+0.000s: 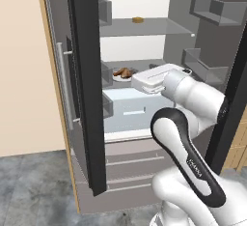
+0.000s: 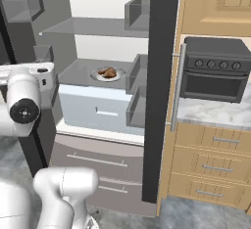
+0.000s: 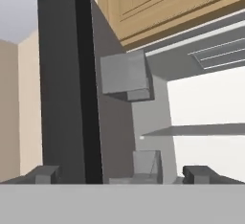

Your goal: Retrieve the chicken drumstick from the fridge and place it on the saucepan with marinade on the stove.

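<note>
brown chicken drumstick is kept on a white plate inside the opened fridge; jaws are spread wide for grasping.

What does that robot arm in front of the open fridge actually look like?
A chunky white arm of rounded tube segments, with dark grey curved covers at the joints and small pale lettering on one. Its boxy white hand ends in a gripper with two small dark grey blocky fingertips.
</note>
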